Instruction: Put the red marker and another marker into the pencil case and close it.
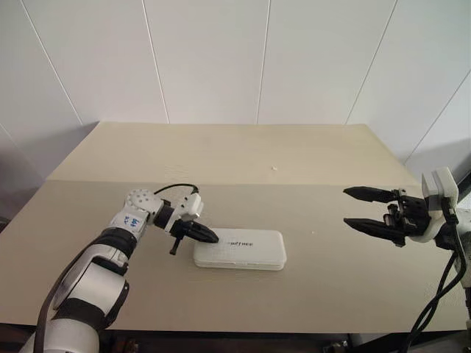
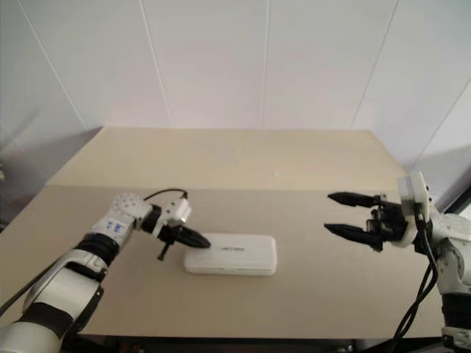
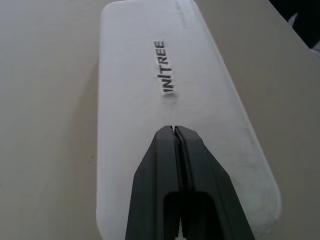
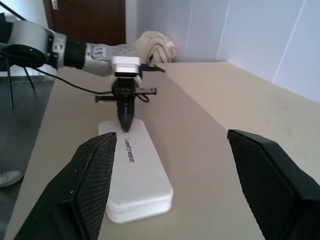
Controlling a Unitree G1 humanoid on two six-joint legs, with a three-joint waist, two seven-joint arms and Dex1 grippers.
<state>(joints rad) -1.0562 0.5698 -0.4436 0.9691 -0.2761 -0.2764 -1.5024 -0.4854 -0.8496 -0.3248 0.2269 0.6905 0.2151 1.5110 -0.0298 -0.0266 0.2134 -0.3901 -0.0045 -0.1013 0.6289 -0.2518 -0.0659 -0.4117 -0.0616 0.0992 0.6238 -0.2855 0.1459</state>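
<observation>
1. While the pencil case lies flat on the surface with its lid down, you are at the closing step, or just at its end: no marker lies loose in the head views, so both are most likely inside, though you cannot see in.
2. Your left pincer has its fingers pressed together with nothing between them, tip over the near end of the lid, pointing along the case toward the lettering.
3. Your right pincer hangs well apart from the case on its far end's side, fingers spread wide and empty, pointing back toward the left pincer.
4. Next move, as a judgement: confirm the lid is fully latched. If the seam gapes, press down with the left tip nearer the middle of the lid; pushing at the very end could tip or slide the case.
5. Your left wrist view gives you the closed fingertips against the white lid just short of the lettering, but whether they touch or hover is hard to tell there.
6. Your right wrist view shows the case's side wall and the left pincer seeming to stand steeply over the far end, though it really leans well over.
</observation>
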